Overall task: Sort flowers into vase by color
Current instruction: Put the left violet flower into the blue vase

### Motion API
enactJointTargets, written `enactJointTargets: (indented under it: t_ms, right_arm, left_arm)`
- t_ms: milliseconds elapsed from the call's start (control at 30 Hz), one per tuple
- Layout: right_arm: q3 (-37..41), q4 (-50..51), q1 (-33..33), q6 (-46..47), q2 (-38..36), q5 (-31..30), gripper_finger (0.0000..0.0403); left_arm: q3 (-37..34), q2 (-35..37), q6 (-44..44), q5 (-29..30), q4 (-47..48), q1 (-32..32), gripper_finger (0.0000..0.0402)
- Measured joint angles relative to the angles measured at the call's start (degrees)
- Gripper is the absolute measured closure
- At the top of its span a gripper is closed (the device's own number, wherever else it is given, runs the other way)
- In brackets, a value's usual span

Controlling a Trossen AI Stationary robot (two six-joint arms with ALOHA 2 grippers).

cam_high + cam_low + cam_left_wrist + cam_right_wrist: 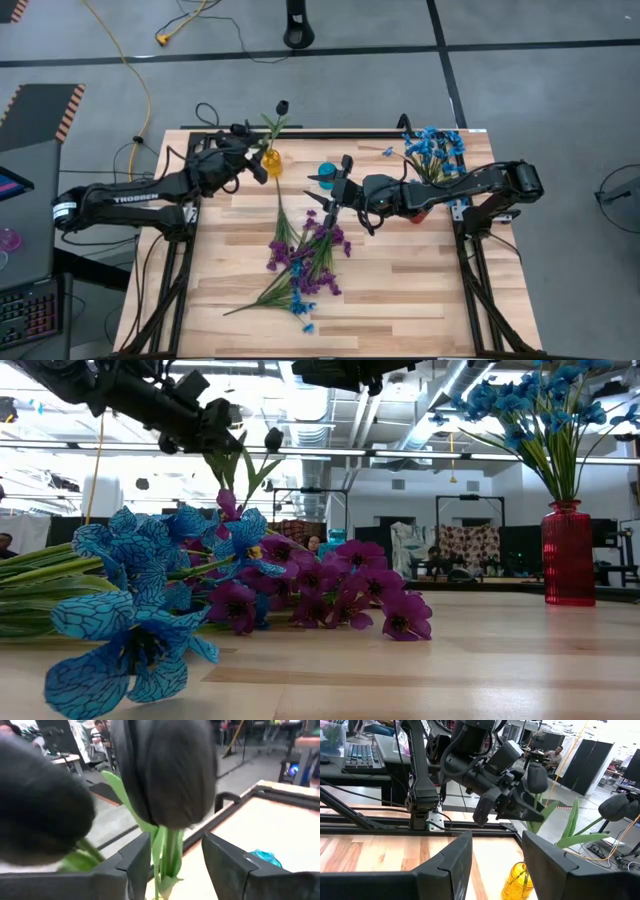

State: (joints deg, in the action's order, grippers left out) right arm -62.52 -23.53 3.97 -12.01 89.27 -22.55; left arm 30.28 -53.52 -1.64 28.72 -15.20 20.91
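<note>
Two pincers are over the table (400, 290), and the step in hand seems to be the left one's: leaving a dark tulip in its vase.

The pile (305, 262) of purple and blue flowers lies well apart from the left pincer (176, 847), toward the table's near side. It is near the right pincer (495, 845), which hangs open and empty just beside a teal vase (327, 175). The red vase (568, 555) full of blue flowers (530, 410) stands beyond the right pincer, farthest from the left one.

The yellow vase (517, 880) sits directly under the left pincer. The tulip (165, 770) rises above that pincer's fingers, and a second dark bud leans off to one side. The stem (161, 865) runs down between the left fingers, which stand apart. It lies close to one finger, with a clear gap to the other, so the pincer looks open around it rather than gripping.

To finish well, the left pincer probably needs to spread a little wider, so that neither pad drags the stem. It should then draw back level, away from the vase, not upward past the leaves and bud. The vase looks small and light, so a snagged leaf could tip it. Whether the stem's foot is fully inside the neck cannot be told, and that is worth confirming before leaving. The right pincer must tip down and lower to reach the pile's next sprig.
</note>
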Motion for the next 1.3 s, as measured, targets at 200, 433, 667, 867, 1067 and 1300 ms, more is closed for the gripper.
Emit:
enactJointTargets:
  t_ms: [200, 433, 667, 867, 1067, 1300]
  right_arm:
    - [0.00, 0.00, 0.00, 0.01, 0.02, 0.00, 0.0204]
    - [0.00, 0.00, 0.00, 0.01, 0.02, 0.00, 0.0204]
    - [0.00, 0.47, 0.00, 0.02, 0.02, 0.00, 0.0204]
    - [0.00, 1.43, 0.00, 0.04, 0.02, 0.00, 0.0204]
    - [0.00, 1.88, 0.00, 0.05, 0.02, 0.00, 0.0204]
    - [0.00, 2.07, 0.03, 0.04, 0.02, 0.00, 0.0204]
  left_arm:
    - [5.35, 0.02, 0.01, -0.07, 12.90, -1.90, 0.0208]
    - [11.27, 0.04, -0.69, -0.72, 27.88, -4.13, 0.0197]
    - [15.23, 0.05, -0.68, -5.00, 36.77, -5.31, 0.0196]
    - [17.25, 0.07, -1.22, -5.97, 43.42, -6.20, 0.0196]
    - [18.63, 0.07, -1.77, -5.48, 46.55, -6.30, 0.0196]
    - [19.63, 0.07, -6.16, -11.51, 46.71, -6.32, 0.0196]
